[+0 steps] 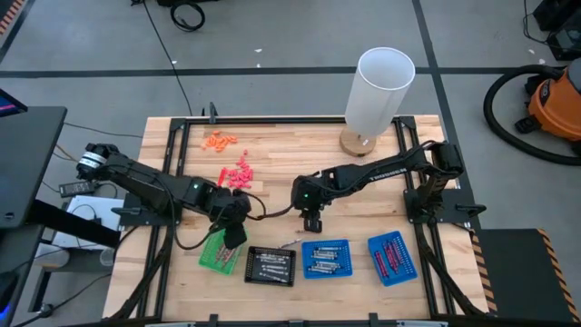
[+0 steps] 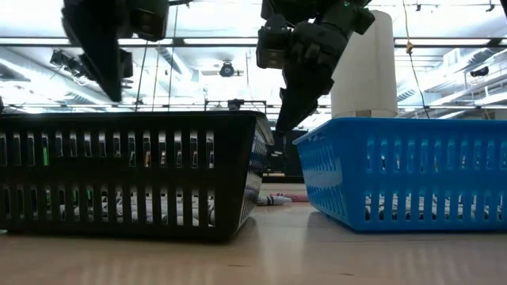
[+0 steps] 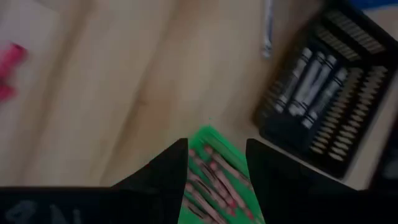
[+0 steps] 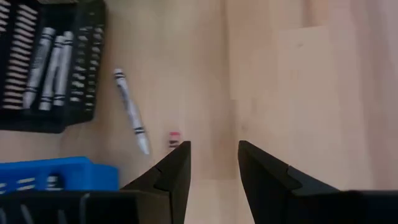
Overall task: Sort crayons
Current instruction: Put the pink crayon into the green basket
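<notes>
Crayon (image 4: 131, 112) lies loose beside black tray (image 4: 53, 68).

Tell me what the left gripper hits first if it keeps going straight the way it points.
Most likely the green tray of crayons: the left gripper, jaws open, points down at it. How far above it hangs is unclear.

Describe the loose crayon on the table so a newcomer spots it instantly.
Start at the row of small trays along the table's near edge. Between the black tray and the neighbouring blue tray, just under the right gripper, one grey-white crayon lies on bare wood. It sits outside any tray.
</notes>
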Robot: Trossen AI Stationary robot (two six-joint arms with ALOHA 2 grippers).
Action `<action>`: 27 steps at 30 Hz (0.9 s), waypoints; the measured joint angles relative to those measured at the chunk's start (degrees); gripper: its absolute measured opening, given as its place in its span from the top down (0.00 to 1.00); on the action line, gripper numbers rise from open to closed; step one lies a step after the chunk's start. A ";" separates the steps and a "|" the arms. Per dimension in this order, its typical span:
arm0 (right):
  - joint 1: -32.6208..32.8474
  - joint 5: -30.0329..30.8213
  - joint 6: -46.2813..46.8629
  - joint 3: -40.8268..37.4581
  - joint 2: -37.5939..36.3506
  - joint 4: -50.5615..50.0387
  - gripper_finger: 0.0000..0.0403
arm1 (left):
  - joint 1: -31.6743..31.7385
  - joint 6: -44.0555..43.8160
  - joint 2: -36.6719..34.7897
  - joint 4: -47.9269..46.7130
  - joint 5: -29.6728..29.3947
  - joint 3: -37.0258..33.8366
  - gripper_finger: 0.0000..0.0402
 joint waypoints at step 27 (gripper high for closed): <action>7.19 4.14 10.53 3.15 6.83 1.62 0.62 | 4.45 2.88 -15.83 -20.64 -5.13 -0.02 0.57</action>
